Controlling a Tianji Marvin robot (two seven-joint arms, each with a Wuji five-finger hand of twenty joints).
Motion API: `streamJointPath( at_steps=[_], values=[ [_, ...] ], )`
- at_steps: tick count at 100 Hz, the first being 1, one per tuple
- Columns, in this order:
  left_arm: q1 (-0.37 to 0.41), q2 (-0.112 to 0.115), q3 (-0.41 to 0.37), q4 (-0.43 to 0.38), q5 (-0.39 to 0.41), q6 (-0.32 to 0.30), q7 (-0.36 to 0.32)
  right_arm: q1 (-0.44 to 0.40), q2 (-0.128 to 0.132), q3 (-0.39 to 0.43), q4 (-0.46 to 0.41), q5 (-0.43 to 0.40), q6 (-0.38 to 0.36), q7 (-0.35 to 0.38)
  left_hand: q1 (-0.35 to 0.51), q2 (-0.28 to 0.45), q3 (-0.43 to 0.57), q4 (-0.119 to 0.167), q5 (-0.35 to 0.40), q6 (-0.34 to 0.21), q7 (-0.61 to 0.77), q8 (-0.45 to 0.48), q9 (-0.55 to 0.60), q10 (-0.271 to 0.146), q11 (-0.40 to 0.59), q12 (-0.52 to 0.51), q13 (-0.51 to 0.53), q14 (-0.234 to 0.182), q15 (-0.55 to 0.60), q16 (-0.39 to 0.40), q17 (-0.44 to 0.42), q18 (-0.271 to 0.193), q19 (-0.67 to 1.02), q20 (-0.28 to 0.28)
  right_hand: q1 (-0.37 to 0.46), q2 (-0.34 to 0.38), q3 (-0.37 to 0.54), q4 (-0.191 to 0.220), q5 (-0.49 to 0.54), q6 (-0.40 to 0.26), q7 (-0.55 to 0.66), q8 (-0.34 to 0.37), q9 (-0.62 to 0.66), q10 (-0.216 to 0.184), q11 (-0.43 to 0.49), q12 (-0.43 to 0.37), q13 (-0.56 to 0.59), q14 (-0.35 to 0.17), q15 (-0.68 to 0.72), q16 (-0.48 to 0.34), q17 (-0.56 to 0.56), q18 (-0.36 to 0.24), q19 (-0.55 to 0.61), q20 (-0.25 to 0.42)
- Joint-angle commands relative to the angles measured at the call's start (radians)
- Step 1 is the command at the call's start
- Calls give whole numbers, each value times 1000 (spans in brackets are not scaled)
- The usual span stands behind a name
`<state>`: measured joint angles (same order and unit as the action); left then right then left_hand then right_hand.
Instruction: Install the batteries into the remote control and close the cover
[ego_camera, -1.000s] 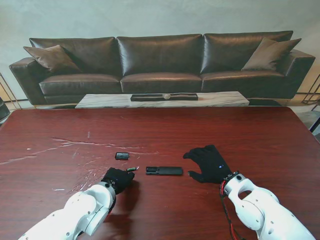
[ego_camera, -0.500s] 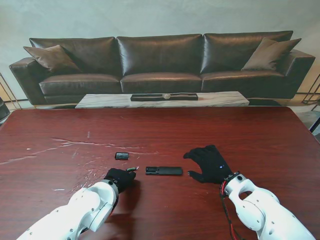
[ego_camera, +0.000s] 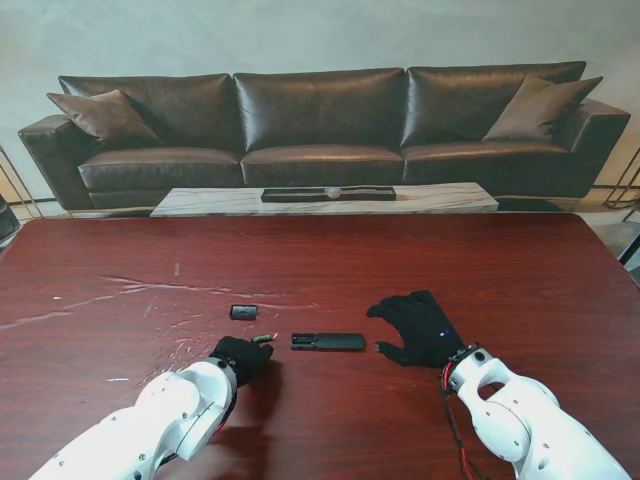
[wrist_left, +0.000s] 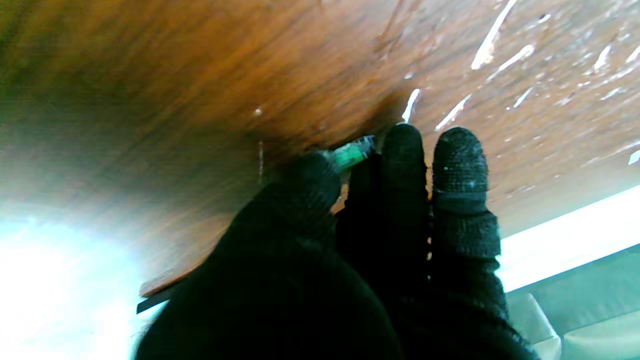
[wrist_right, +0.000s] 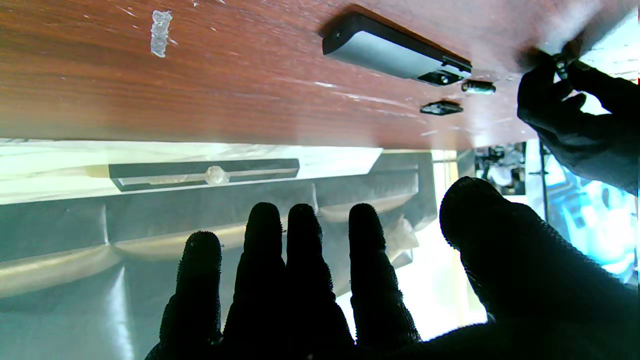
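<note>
My left hand (ego_camera: 240, 357) pinches 1 battery (wrist_left: 353, 152) between thumb and fingertips, low over the tabletop (ego_camera: 330, 270), just left of the remote (ego_camera: 328, 342). My right hand (ego_camera: 417, 326) rests spread, holding nothing. Risk: the shallow pinch lets the battery slip or enter the bay tilted.

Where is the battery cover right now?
In the stand view the battery cover lies on the table, left of centre, just beyond the left hand and apart from the remote.
</note>
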<state>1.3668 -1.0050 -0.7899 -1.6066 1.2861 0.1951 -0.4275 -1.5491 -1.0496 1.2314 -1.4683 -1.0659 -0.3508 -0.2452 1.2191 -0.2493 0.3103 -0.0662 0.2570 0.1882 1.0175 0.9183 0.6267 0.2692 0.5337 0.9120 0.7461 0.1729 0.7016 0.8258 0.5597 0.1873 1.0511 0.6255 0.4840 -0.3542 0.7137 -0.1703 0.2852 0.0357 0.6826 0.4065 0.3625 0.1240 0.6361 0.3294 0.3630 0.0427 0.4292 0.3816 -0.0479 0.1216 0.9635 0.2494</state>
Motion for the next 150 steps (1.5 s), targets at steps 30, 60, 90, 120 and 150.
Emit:
streamJointPath(
  at_steps=[30, 60, 90, 120, 150],
  values=[
    [26, 16, 17, 72, 5, 10, -4, -7, -4, 2, -4, -5, -12, -8, 72, -130, -39, 8, 178, -109, -161, -219, 357, -132, -261, -71, 48, -58, 82, -80, 49, 11, 49, 50, 3, 11, -9, 17, 2, 7, -11, 12, -5, 10, -14, -8, 12, 4, -18, -4, -2, 4, -18, -22],
    [0, 19, 48, 90, -17, 20, -12, -5, -4, 1, -1, -3, -14, -9, 71, -105, -203, 30, 250, -131, -72, -298, 359, -61, -101, -87, 97, -135, 230, -124, 145, 18, 103, 61, 3, 19, -11, 17, -2, 9, -13, 12, -10, 11, -15, -8, 10, 4, -19, -5, -2, 4, -18, -22],
    [-24, 20, 81, 98, -49, 52, -31, -9, -5, 6, -3, 0, -19, -10, 50, -91, -177, 45, 447, -103, -207, -445, 281, 4, 17, -21, 81, -138, 267, -53, 128, 69, 120, 86, 4, 31, -24, 18, -4, 10, -15, 12, -14, 13, -16, -9, 7, 3, -20, -5, -2, 4, -18, -22],
    [-52, 17, 128, 129, -87, 100, 7, -6, -4, 6, 0, -2, -20, -13, 72, -36, -252, 16, 427, -105, -169, -400, 294, -61, -57, -54, 102, -78, 170, -74, 144, 94, 143, 42, 13, 44, -30, 20, -8, 13, -17, 12, -18, 15, -15, -9, 6, 4, -20, -5, -2, 4, -18, -22],
    [-65, 18, 139, 134, -110, 105, 4, -5, -5, 7, 2, -1, -19, -16, 56, -45, -169, 38, 380, -27, -99, -410, 418, -69, -50, -244, 265, -81, 4, -193, 266, 80, 128, -70, 26, 57, -41, 21, -9, 16, -18, 11, -21, 14, -14, -9, 5, 1, -20, -5, -2, 4, -18, -22]
  ],
)
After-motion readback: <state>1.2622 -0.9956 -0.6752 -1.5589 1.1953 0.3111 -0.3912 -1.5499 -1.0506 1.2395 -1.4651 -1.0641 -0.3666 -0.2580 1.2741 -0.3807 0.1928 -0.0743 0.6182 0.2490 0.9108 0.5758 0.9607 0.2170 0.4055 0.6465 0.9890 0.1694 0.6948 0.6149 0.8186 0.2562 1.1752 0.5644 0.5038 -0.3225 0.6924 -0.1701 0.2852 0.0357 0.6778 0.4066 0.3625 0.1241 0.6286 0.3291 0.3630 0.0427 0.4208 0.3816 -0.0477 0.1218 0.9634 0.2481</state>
